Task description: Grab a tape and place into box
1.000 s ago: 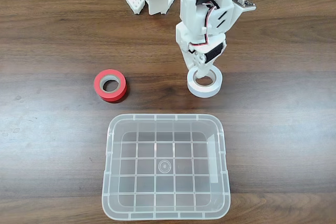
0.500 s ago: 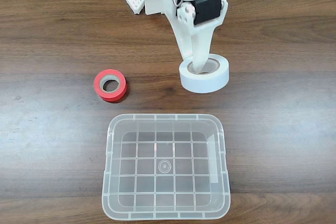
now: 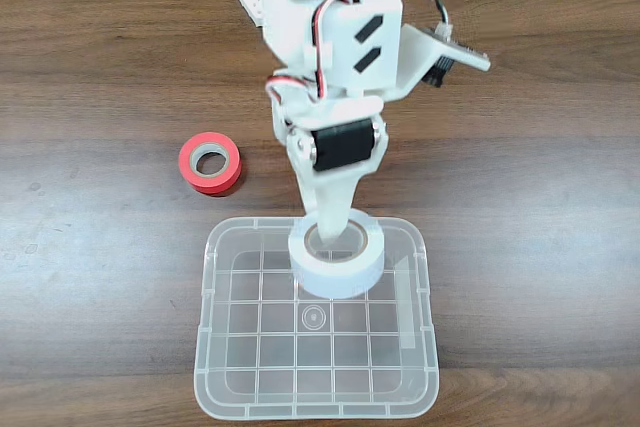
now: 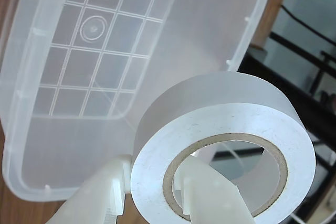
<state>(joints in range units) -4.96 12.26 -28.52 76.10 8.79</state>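
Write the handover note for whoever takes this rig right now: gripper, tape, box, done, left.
Gripper: shut on the white tape, one finger through its hole and one outside, as the wrist view shows.
White tape: lifted off the table, held over the far part of the clear box.
Box: near edge of the table, nothing lying in it.
Red tape: on the table, to the left in the fixed view, untouched.
Done: the pick and the carry.
Left: open the gripper to drop the tape in, then withdraw.

Bottom of the tape (image 4: 220, 129) and claw (image 4: 149, 195) cut by wrist view's lower edge.
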